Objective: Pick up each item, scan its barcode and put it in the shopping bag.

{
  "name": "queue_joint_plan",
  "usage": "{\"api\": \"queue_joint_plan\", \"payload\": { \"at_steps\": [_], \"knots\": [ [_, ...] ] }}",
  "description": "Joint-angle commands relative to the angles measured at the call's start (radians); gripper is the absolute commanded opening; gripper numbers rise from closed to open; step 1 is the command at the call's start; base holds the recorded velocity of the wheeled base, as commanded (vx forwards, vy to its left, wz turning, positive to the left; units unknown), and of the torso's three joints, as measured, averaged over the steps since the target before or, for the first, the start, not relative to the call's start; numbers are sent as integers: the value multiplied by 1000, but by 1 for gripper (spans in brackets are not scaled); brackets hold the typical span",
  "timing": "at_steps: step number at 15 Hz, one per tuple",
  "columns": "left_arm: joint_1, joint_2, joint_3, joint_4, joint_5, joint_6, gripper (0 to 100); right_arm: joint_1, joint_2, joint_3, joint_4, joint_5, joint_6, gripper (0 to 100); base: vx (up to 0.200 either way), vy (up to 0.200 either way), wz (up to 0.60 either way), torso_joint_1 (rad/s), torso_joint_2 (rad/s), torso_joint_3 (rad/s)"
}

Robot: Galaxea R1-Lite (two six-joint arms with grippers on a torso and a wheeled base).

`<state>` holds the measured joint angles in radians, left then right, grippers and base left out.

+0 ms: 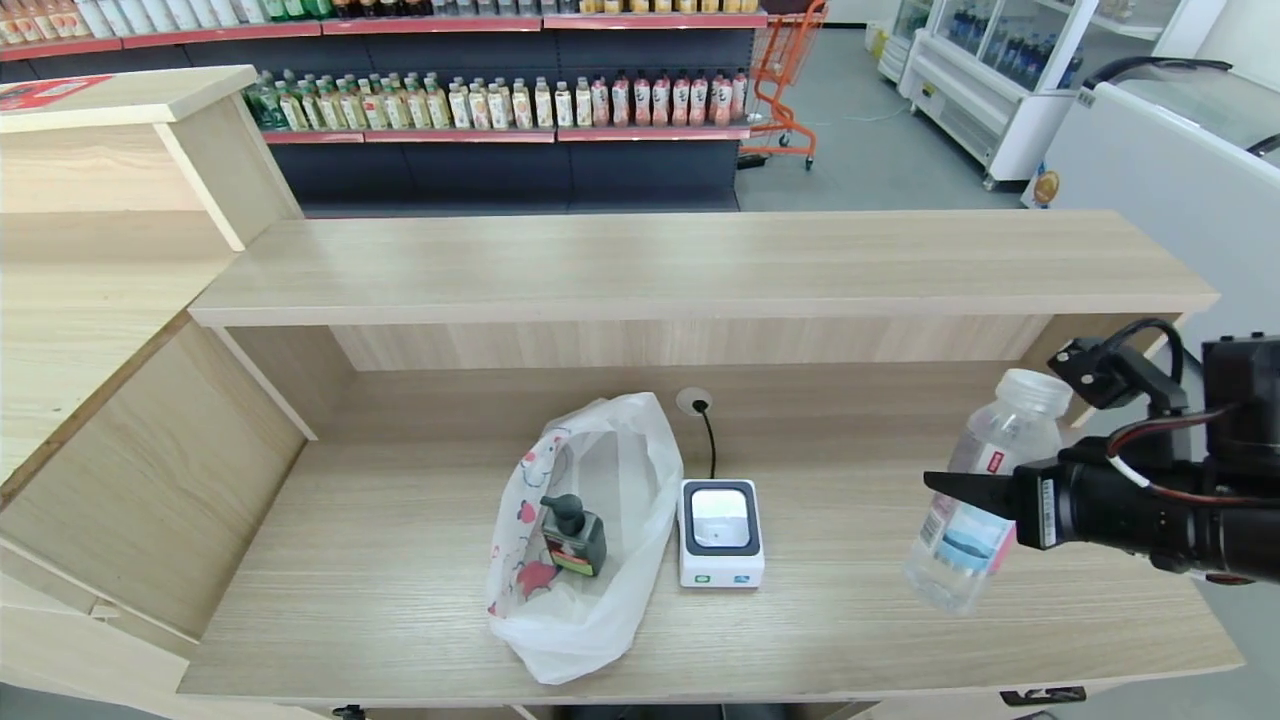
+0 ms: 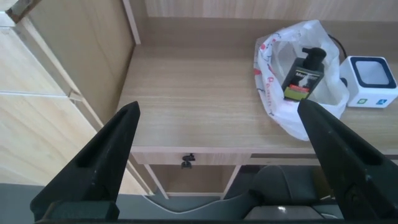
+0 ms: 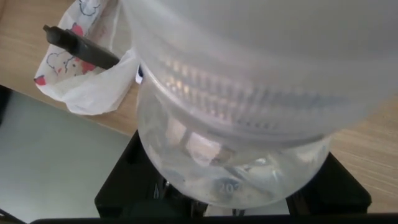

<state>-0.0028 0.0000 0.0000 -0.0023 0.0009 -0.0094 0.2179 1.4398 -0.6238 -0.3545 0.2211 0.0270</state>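
My right gripper [image 1: 985, 497] is shut on a clear water bottle [image 1: 978, 490] with a white cap, held tilted above the right side of the counter [image 1: 850, 620]. The bottle [image 3: 249, 106] looms close in the right wrist view. A white barcode scanner [image 1: 720, 531] sits mid-counter, left of the bottle. The white shopping bag [image 1: 575, 535] lies open beside the scanner, with a dark pump bottle [image 1: 572, 536] inside. In the left wrist view my left gripper [image 2: 224, 155] hangs open off the counter's front edge, with the bag [image 2: 298, 68] and the scanner [image 2: 371, 79] beyond it.
A raised wooden ledge [image 1: 700, 265] runs along the back of the counter, with a side wall [image 1: 150, 480] at the left. The scanner's cable [image 1: 710, 440] leads to a grommet at the back. Store shelves with drinks [image 1: 500, 100] and freezers [image 1: 1150, 130] stand behind.
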Motion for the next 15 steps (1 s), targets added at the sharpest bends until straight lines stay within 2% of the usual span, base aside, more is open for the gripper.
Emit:
{"api": "queue_joint_plan", "payload": {
  "at_steps": [1, 3, 6, 8, 11, 13, 15],
  "knots": [
    [0, 2, 0, -1, -1, 2, 100, 49, 93, -33, -1, -43, 37, 0, 0, 0, 0, 0, 0, 0],
    [0, 2, 0, -1, -1, 2, 100, 83, 156, -88, -1, -88, 79, 0, 0, 0, 0, 0, 0, 0],
    [0, 2, 0, -1, -1, 2, 100, 179, 263, -183, 9, -170, 183, 0, 0, 0, 0, 0, 0, 0],
    [1, 2, 0, 1, -1, 2, 100, 222, 307, -224, 22, -184, 202, 0, 0, 0, 0, 0, 0, 0],
    [0, 2, 0, -1, -1, 2, 100, 262, 357, -231, 19, -200, 235, 0, 0, 0, 0, 0, 0, 0],
    [0, 2, 0, -1, -1, 2, 100, 271, 404, -241, 0, -250, 238, 0, 0, 0, 0, 0, 0, 0],
    [0, 2, 0, 1, -1, 2, 100, 271, 442, -266, -34, -250, 237, 0, 0, 0, 0, 0, 0, 0]
  ]
}}
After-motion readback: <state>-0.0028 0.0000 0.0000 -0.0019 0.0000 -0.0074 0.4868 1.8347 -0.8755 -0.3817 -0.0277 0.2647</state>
